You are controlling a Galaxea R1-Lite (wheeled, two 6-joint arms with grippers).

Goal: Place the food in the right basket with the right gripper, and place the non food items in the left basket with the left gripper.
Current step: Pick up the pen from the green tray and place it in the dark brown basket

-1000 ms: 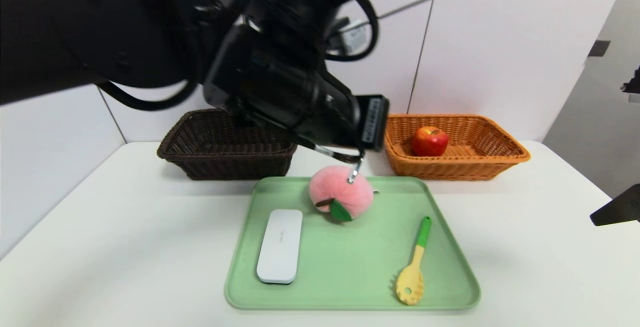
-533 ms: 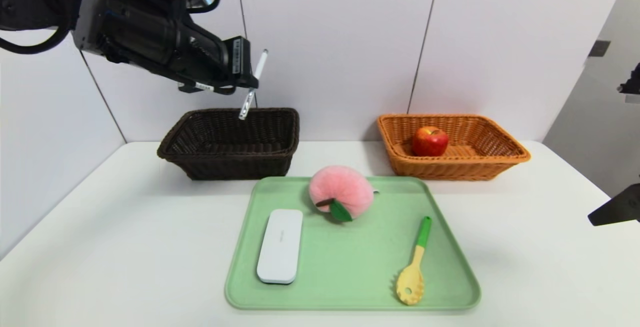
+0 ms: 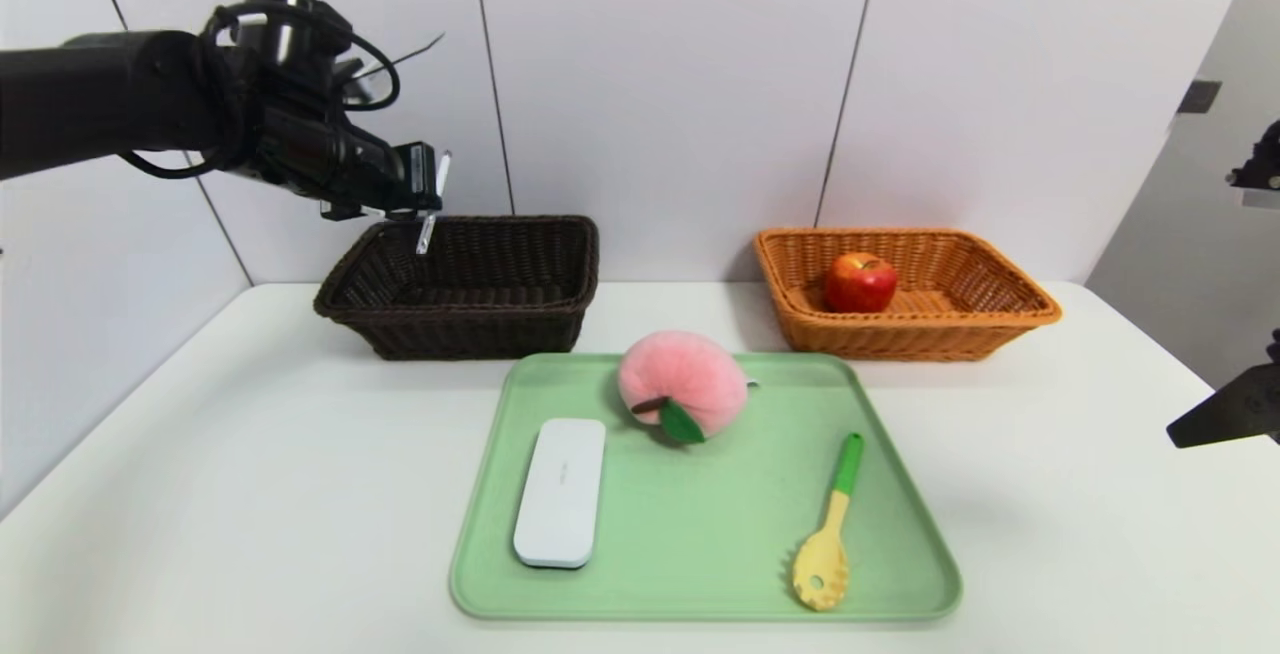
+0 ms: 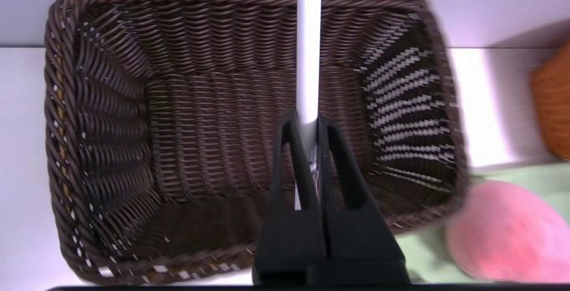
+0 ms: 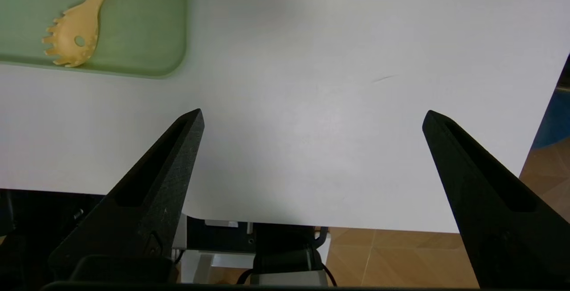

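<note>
My left gripper (image 3: 428,202) (image 4: 307,124) hangs above the dark brown left basket (image 3: 350,286) (image 4: 111,148), shut on a slim white pen (image 3: 434,202) (image 4: 308,50). The basket's floor shows bare beneath it. A red apple (image 3: 859,281) lies in the orange right basket (image 3: 1000,319). On the green tray (image 3: 700,554) lie a pink plush peach (image 3: 683,385) (image 4: 503,233), a white flat case (image 3: 560,491) and a yellow pasta spoon with a green handle (image 3: 826,534) (image 5: 75,33). My right gripper (image 5: 311,119) stands open and empty over the table's front right edge; only its tip (image 3: 1225,409) shows in the head view.
The white table (image 3: 250,494) runs to a tiled wall behind both baskets. Its front edge and the floor beyond show in the right wrist view. A corner of the tray (image 5: 147,59) lies off to one side of the right gripper.
My left arm has swung from above the plush peach up and to the left with the pen, and now hangs lower over the left basket. The right arm has barely moved.
</note>
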